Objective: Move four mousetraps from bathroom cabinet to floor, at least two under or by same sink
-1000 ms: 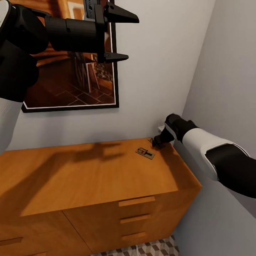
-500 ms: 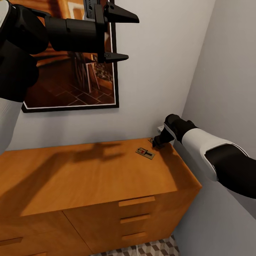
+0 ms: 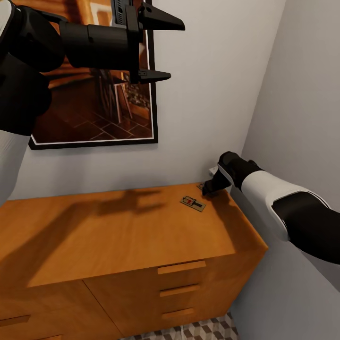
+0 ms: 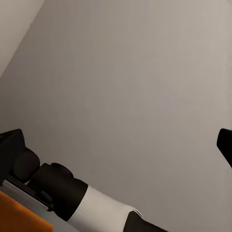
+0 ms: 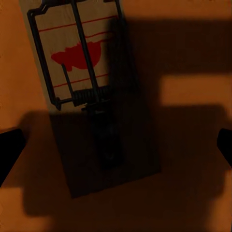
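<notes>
With jaws spread, right gripper (image 3: pixel 206 190) over mousetrap (image 5: pixel 77 58) on cabinet (image 3: pixel 118 236).

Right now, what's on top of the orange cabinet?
One mousetrap lies flat on the cabinet top, near its right end. The right gripper covers whatever sits beneath it.

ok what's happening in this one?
The right gripper is down at the back right corner of the cabinet top, jaws open, poised over a mousetrap lying flat on the wood. A second mousetrap sits just beside it, untouched. The left gripper hangs open and empty up in front of a framed picture. Nothing is grasped yet.
</notes>
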